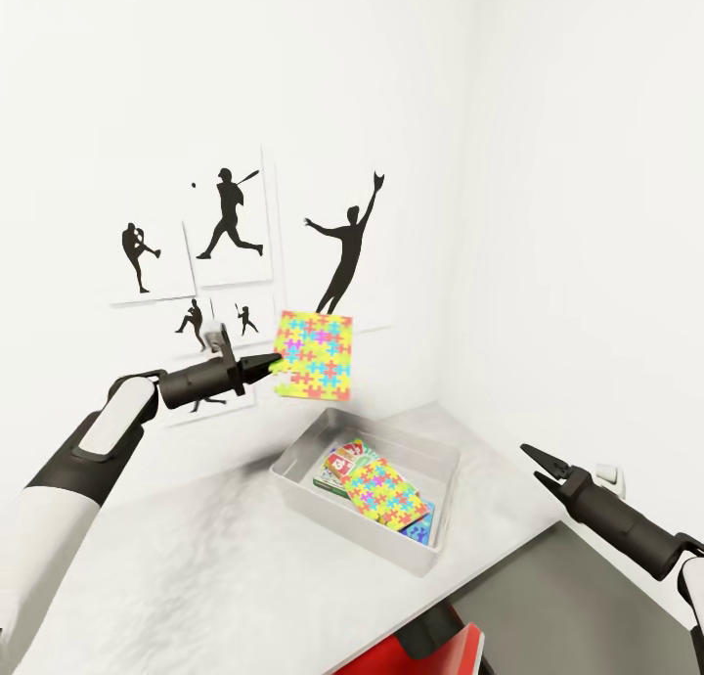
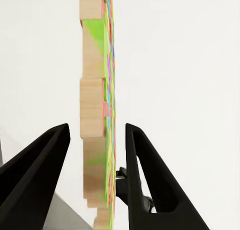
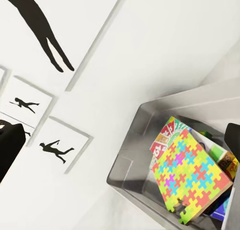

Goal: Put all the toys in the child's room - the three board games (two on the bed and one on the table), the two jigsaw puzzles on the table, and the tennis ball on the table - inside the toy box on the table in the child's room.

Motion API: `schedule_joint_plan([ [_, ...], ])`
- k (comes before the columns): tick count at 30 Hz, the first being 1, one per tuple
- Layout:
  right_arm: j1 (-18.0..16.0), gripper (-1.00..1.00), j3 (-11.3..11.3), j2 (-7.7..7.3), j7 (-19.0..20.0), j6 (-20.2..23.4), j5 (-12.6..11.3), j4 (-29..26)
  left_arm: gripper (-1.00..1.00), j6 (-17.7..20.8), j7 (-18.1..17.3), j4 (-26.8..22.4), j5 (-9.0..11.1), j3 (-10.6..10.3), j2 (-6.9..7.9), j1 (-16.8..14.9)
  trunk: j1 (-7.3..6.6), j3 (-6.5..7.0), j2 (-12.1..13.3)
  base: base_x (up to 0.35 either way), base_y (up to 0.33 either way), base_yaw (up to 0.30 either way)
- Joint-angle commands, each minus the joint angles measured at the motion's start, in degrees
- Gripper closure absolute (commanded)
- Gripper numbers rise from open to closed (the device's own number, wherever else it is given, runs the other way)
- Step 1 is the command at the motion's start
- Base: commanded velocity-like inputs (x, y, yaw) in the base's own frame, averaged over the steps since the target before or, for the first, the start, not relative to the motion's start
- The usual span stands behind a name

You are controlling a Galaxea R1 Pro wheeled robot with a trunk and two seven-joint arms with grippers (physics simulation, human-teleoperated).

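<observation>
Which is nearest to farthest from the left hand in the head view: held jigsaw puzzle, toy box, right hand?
1. The held jigsaw puzzle, upright in the left hand, above the toy box's far end.
2. The toy box, on the table below and to the right, already holding another puzzle and board games.
3. The right hand, across the box at the table's right edge.

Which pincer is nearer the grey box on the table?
Hard to call. The left pincer hangs above the box holding a puzzle; the right pincer sits beside it.

jigsaw puzzle (image 1: 315, 355) above toy box (image 1: 293, 479), on table (image 1: 196, 577)
</observation>
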Motion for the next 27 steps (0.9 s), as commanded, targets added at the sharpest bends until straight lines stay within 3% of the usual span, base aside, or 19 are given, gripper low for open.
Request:
schedule_joint_plan([
  [1, 0.0, -1.0, -0.1, 0.01, 0.4, 0.3, 0.3, 0.0, 1.0, 0.0, -0.5, 0.1, -0.3, -0.1, -0.16, 0.0, 0.02, -0.03, 0.0, 0.0, 0.0, 0.0],
  [6, 0.0, -1.0, -0.1, 0.0, 0.4, 0.3, 0.3, 0.0, 1.0, 0.0, -0.1, 0.1, -0.3, -0.1, -0.94, 0.0, 0.02, -0.03, 0.0, 0.0, 0.0, 0.0],
  [9, 0.0, -1.0, -0.1, 0.0, 0.4, 0.3, 0.3, 0.0, 1.0, 0.0, 2.2, 0.1, -0.3, -0.1, -1.43, 0.0, 0.02, -0.03, 0.0, 0.0, 0.0, 0.0],
  [14, 0.0, -1.0, -0.1, 0.0, 0.4, 0.3, 0.2, 0.0, 1.0, 0.0, 5.9, 0.1, -0.2, -0.1, -3.75, 0.0, 0.02, -0.03, 0.0, 0.0, 0.0, 0.0],
  [27, 0.0, -1.0, -0.1, 0.0, 0.4, 0.3, 0.3, 0.0, 1.0, -0.2, 7.4, 2.1, -0.3, -0.1, -6.8, 0.0, 0.02, -0.03, 0.0, 0.0, 0.0, 0.0],
])
